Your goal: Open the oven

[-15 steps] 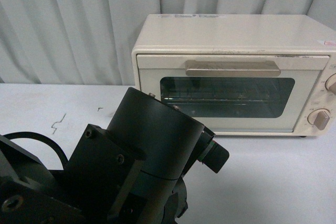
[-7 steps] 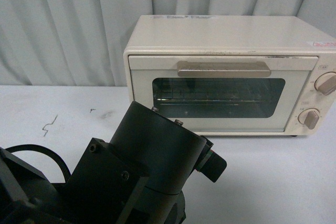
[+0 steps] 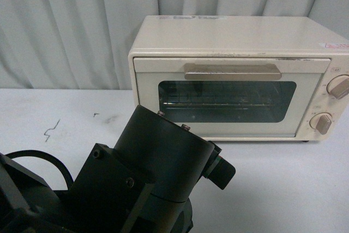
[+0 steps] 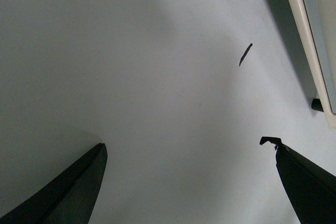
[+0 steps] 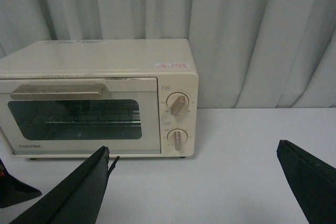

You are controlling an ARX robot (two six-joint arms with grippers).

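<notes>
The cream oven (image 3: 234,42) stands at the back of the white table with its glass door (image 3: 226,101) shut and its beige bar handle (image 3: 233,71) across the top of the door. Two knobs (image 3: 322,123) sit on its right side. In the right wrist view the oven (image 5: 100,66) is ahead, and my right gripper (image 5: 191,153) is open, well short of it. My left gripper (image 4: 186,145) is open over bare table, with only the oven's edge (image 4: 310,40) beside it. A dark arm housing (image 3: 158,162) fills the front view's lower left.
Grey curtains (image 3: 65,25) hang behind the white table (image 3: 283,189). A few dark scuff marks (image 3: 50,129) lie on the table to the left of the oven. A black cable (image 3: 38,159) loops by the arm.
Between one second and half a second ago the oven shifted left in the front view. Since then nothing has visibly moved.
</notes>
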